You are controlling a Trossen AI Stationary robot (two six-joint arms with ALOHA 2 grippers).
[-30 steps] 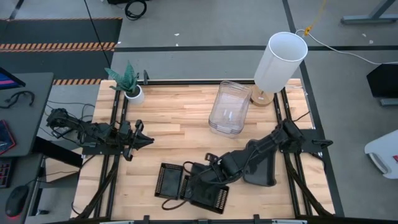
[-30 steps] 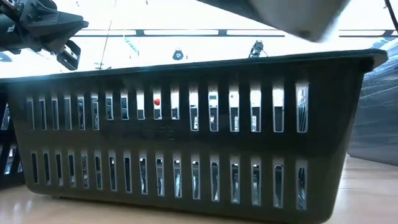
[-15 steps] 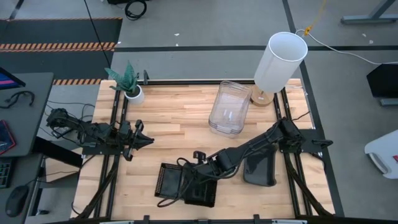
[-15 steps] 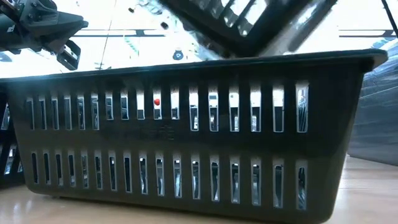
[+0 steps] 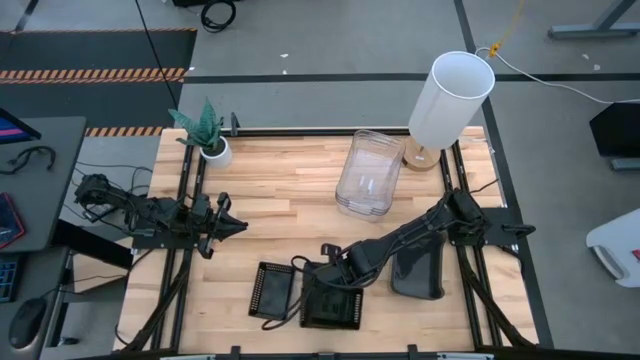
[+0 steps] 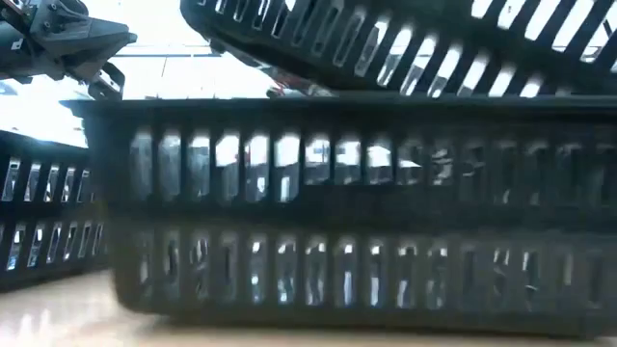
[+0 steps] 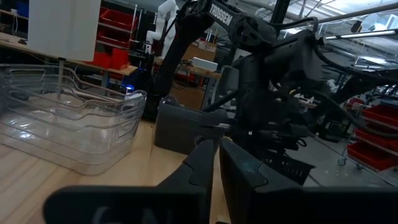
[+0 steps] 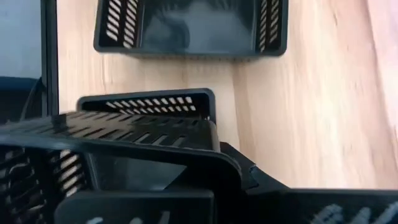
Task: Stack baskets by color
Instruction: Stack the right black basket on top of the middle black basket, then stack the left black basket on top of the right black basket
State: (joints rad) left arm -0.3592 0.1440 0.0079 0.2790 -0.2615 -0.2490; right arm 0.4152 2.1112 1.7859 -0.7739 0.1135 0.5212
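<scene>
My right gripper reaches in from the table's right and is shut on a black mesh-walled tray. That tray hangs tilted just over a second black tray standing on the table near the front edge. A third black tray stands on its base to the left of them. The clear baskets sit nested at the back. The smoky dark-grey ones sit nested under my right arm. My left gripper waits at the table's left, shut, nothing in it. My right gripper holds the black tray by the rim of one end wall, coming at it slanting down from the table's right. The tray itself hides how the fingers sit on the wall. The tray is tilted and hangs above the second tray's open top.
A white lampshade on its base stands at the back right corner. A small potted plant is at the back left. Bare wooden table lies between the left arm and the clear stack.
My right gripper has come down with the black tray, turning it about as it went. The tray now hangs close over the second tray. That second tray has shifted a little toward the table's right.
</scene>
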